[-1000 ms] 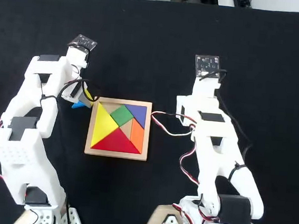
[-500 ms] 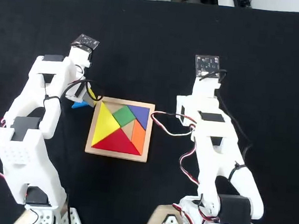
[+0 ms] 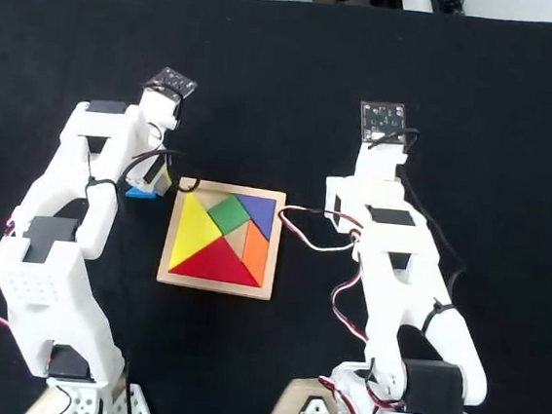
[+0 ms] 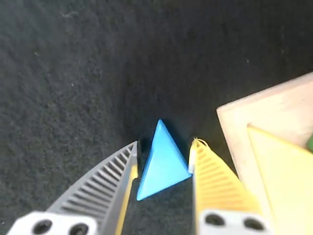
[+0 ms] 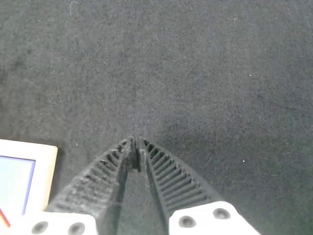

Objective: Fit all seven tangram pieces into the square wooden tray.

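The square wooden tray [image 3: 166, 267] lies between the two arms and holds yellow, red, green, indigo and orange pieces; a wood-coloured patch [image 3: 236, 235] shows in the middle. A small blue triangle [image 4: 162, 163] lies flat on the black cloth just off the tray's far left corner [image 4: 234, 115]. My left gripper [image 4: 165, 145] stands over it, its grey and yellow fingers still part open around the triangle. In the high view the blue triangle [image 3: 140, 192] peeks out under that gripper. My right gripper [image 5: 135, 145] is shut on nothing, over bare cloth right of the tray.
Black cloth covers the whole table. A corner of the tray [image 5: 34, 164] sits close to my right gripper. A red and white cable [image 3: 305, 231] from the right arm hangs over the tray's right edge.
The tray turned slightly and its far edge shifted right. My left arm's wrist moved right and its gripper closed partway over the blue triangle. The right arm stayed still.
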### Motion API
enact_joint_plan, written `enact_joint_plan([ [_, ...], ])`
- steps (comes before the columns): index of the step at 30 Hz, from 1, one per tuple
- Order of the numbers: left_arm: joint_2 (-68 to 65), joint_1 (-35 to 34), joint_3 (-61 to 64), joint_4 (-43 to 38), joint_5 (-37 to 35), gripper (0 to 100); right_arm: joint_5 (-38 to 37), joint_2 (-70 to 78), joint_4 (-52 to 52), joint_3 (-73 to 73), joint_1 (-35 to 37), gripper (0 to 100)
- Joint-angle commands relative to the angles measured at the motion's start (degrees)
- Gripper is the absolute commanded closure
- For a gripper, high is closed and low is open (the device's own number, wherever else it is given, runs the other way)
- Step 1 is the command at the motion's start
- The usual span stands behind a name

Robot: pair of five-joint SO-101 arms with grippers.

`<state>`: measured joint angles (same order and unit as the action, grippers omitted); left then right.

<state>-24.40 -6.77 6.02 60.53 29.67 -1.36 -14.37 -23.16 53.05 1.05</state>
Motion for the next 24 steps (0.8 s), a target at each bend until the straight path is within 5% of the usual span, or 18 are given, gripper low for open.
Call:
enact_joint_plan([
  [1, 0.62, -0.13, -2.15, 1.58, 1.41, 83, -0.62, -2.77, 1.23, -0.31, -0.97, 98.6],
  [10, 1.05, -1.19, -2.15, 1.23, 8.09, 67, -0.62, -2.77, 1.23, -0.31, -0.97, 98.6],
  [14, 1.05, -2.07, -1.98, 1.67, 15.38, 70, -0.62, -2.77, 1.23, -0.31, -0.97, 98.6],
  [24, 0.79, -1.71, -2.24, 1.49, 19.16, 79, -0.62, -2.77, 1.23, -0.4, -0.97, 98.6],
])
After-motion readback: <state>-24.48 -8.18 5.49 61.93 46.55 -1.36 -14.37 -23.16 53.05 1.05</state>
